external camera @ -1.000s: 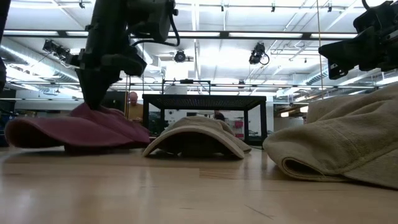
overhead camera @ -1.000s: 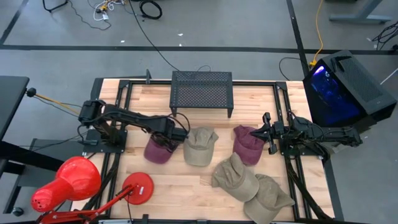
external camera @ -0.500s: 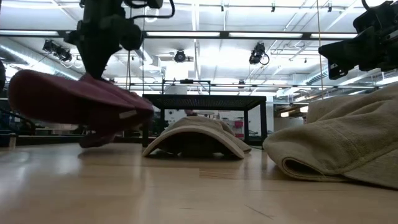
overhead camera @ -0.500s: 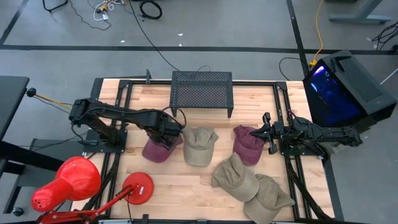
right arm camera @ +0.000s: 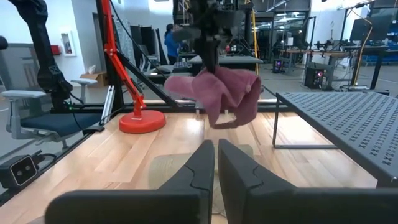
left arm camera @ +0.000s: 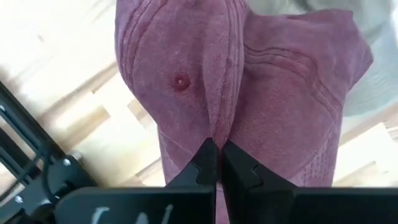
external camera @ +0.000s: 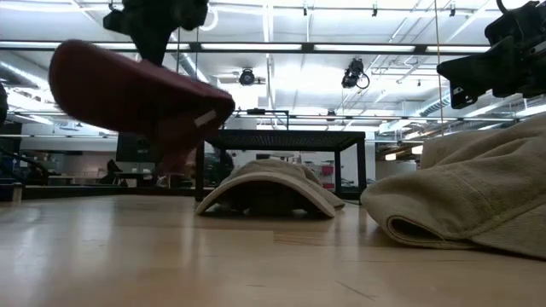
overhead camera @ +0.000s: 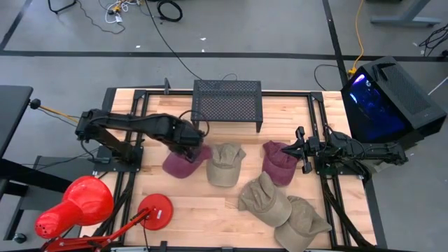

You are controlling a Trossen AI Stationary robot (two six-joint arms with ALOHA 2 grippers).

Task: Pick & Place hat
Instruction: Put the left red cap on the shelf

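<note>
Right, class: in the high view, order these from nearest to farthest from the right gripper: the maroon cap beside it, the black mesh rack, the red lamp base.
1. The maroon cap, just left of the right gripper, near the table's right side.
2. The black mesh rack, at the table's back middle.
3. The red lamp base, at the front left.

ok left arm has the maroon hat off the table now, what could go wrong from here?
1. The left gripper pinches only a fold of fabric on the maroon hat, and the hat hangs tilted in the low view. It may slip out in transit.
2. The hat hangs right beside the tan hat; a low swing that way might drag it.
3. The black mesh rack stands close behind; carrying the hat low could snag its edge.
</note>
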